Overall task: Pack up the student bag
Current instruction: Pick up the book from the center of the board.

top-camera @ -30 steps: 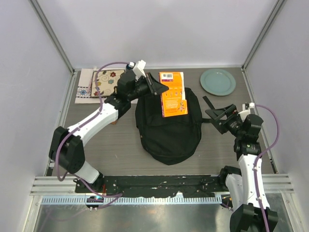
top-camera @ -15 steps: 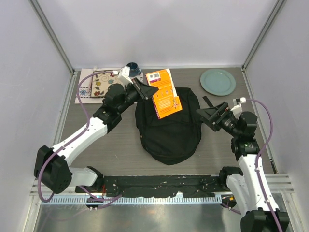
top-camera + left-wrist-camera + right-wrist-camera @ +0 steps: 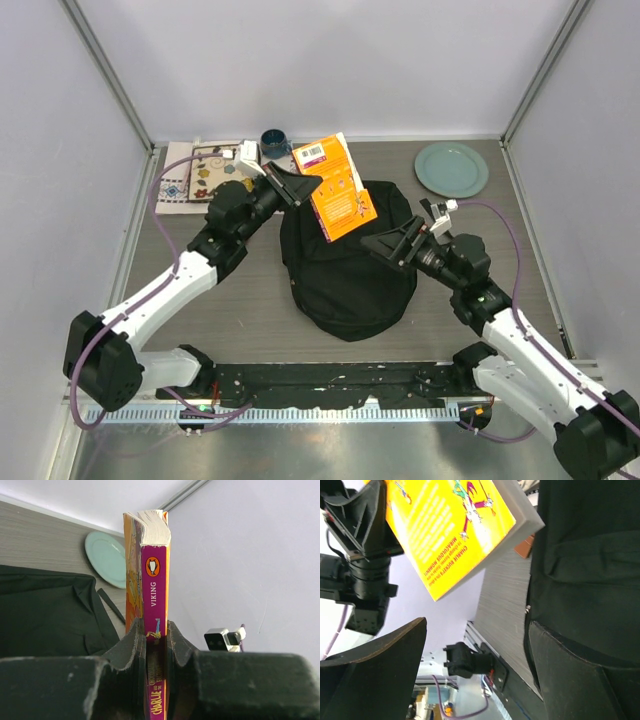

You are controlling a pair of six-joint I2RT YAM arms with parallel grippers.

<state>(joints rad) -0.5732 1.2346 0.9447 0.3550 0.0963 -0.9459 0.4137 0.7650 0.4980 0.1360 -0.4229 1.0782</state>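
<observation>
The black student bag [image 3: 345, 270] lies flat mid-table, rounded end toward me. My left gripper [image 3: 300, 188] is shut on an orange paperback book [image 3: 335, 190] and holds it in the air over the bag's far end. In the left wrist view the book's purple spine [image 3: 155, 605] stands clamped between the fingers. My right gripper [image 3: 385, 243] is open and empty, over the bag's right side, pointing at the book. In the right wrist view the book's yellow cover [image 3: 455, 525] hangs above the bag [image 3: 590, 560].
A pale green plate [image 3: 451, 168] sits at the back right. A patterned cloth with a book on it [image 3: 200, 175] lies at the back left, and a dark blue cup [image 3: 275, 142] stands behind the left gripper. Walls enclose the table on three sides.
The left gripper drew the book back and left, tilting it, uncovering the cup. The right arm swung left from the table's right side to over the bag's right part.
</observation>
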